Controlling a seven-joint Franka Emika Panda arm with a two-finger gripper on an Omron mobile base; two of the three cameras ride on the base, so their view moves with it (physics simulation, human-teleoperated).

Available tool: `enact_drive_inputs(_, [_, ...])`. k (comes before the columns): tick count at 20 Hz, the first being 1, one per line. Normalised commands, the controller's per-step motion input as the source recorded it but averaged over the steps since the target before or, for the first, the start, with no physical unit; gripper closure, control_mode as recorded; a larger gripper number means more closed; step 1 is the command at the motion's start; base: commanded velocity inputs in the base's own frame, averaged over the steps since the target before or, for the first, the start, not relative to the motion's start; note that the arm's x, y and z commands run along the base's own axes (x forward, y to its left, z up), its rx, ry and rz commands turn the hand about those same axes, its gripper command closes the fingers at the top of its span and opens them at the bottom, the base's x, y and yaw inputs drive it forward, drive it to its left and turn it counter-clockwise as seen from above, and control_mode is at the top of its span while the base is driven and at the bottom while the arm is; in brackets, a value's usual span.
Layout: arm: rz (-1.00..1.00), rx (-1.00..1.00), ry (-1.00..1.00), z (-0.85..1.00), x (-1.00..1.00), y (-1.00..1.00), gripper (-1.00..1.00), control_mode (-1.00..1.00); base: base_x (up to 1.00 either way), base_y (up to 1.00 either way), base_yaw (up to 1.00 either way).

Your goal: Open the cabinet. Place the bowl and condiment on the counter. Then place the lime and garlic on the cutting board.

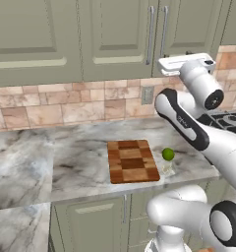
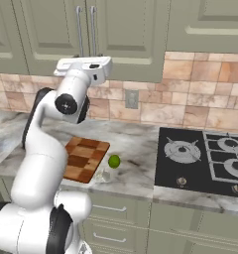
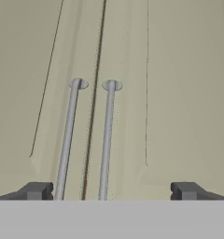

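Observation:
The cabinet (image 1: 125,34) has both sage-green doors shut. Its two long silver handles (image 3: 106,140) stand side by side straight ahead in the hand view. My gripper (image 3: 111,191) is open, close in front of the doors, with both handles between its fingertips (image 3: 37,190) and touching neither. The hand (image 1: 186,61) hovers level with the handles' lower part. On the marble counter (image 1: 75,157) lies the chequered cutting board (image 1: 132,161). Just right of it sit the lime (image 1: 168,154) and the whitish garlic (image 1: 168,170). The bowl and condiment are hidden.
A black gas hob (image 2: 205,158) is set into the counter to the right of the lime (image 2: 114,160). A wall socket (image 2: 131,98) sits in the brick backsplash. Shorter green doors and drawers run below the counter's front edge.

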Motion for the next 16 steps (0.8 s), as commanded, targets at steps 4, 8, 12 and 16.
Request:
enact_drive_inputs(4, [0.00,0.00,-0.01,-0.05,0.23,0.00,-1.00,-1.00,0.00,0.00,0.00])
enact_drive_inputs(8, [0.00,0.00,0.00,-0.08,0.22,0.00,-1.00,-1.00,0.00,0.00,0.00])
enact_drive_inputs(12, [0.00,0.00,0.00,-0.05,0.23,-0.01,-1.00,-1.00,0.00,0.00,0.00])
enact_drive_inputs(16, [0.00,0.00,0.00,-0.01,0.25,-0.02,-1.00,-1.00,0.00,0.00,0.00])
